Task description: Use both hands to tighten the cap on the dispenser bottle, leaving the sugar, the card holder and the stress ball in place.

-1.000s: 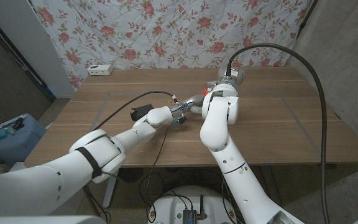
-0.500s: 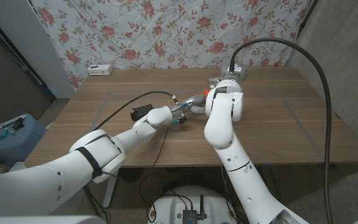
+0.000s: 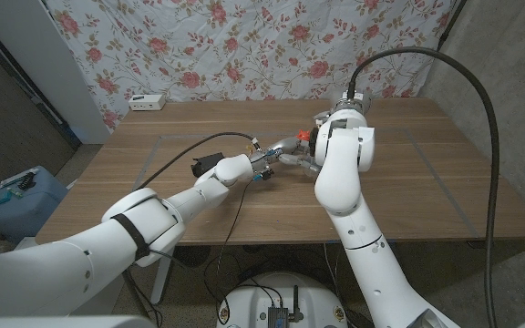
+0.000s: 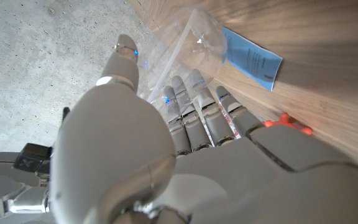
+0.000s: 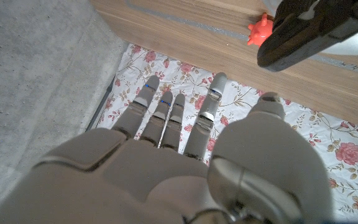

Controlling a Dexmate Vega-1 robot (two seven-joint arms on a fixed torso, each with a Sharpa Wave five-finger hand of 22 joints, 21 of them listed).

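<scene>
— While the left hand [image 3: 267, 167] wraps the clear dispenser bottle [image 4: 188, 43] mid-table, what about the right?
— Right hand [image 5: 166, 134]: fingers straight, apart, holding nothing; red stress ball [image 5: 259, 30] lies nearby.

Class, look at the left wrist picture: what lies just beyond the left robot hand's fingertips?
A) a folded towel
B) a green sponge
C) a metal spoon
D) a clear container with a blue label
D: past the left robot hand lies a clear container with a blue label on the wooden table.
</scene>
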